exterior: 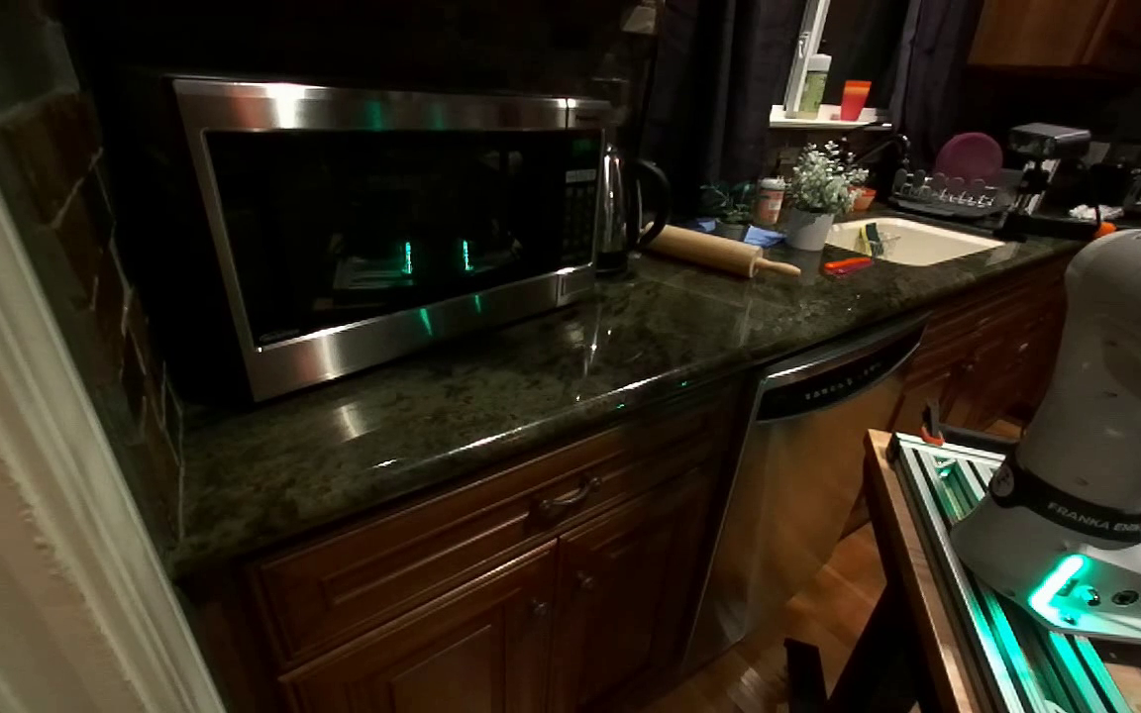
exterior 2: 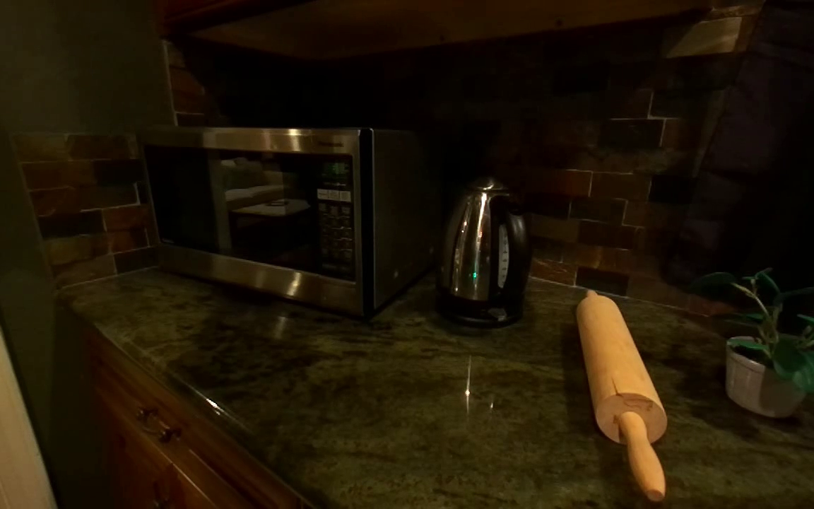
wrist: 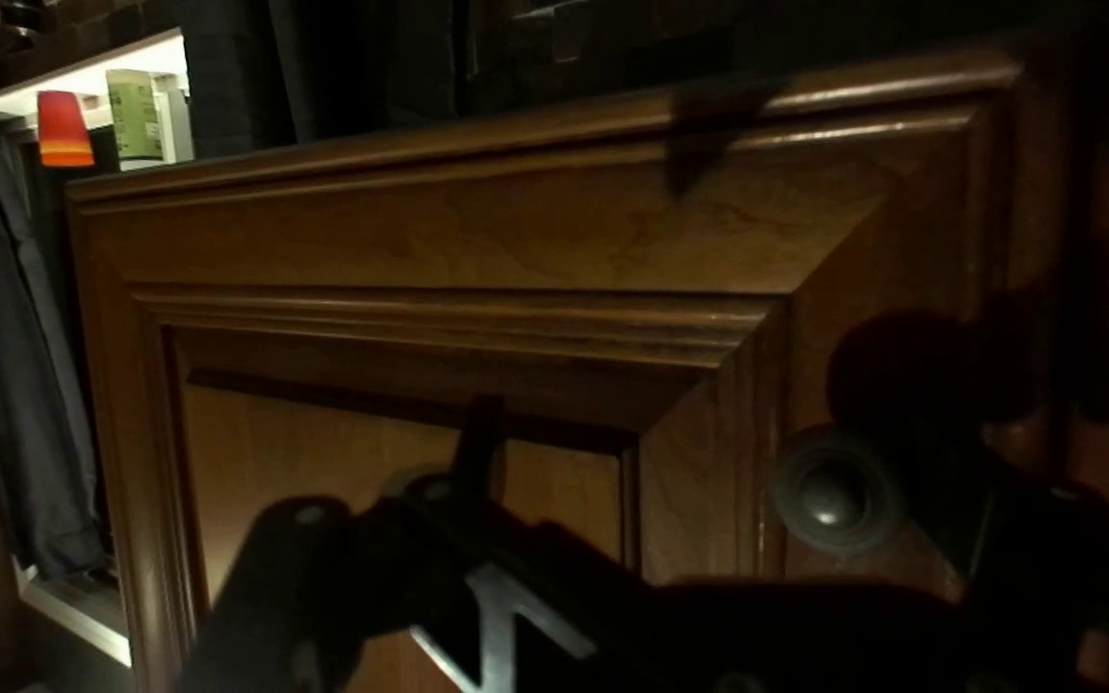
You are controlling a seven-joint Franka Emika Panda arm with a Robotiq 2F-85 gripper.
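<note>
Dim kitchen light falls on the round metal knob (wrist: 834, 496), set near the edge of a wooden cabinet door (wrist: 516, 318), we suppose for leverage; our end effector (wrist: 694, 428) is spread wide close by, grasping nothing visible. Elsewhere, on the polished stone bench (exterior 2: 379, 403), an electric kettle (exterior 2: 478, 251) stands near the microwave (exterior 2: 266, 219), probably for power.

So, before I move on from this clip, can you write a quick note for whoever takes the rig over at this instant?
Tool: open, jaws apart, holding nothing; seen only in the wrist view.
Things: round knob on the wooden cabinet door, close to one jaw; whether they touch can't be told.
Around: kettle and rolling pin on the counter, in both exterior views.
Done: tool is at the door, by the knob.
Left: probably centring and gripping the knob, not yet done.
</note>
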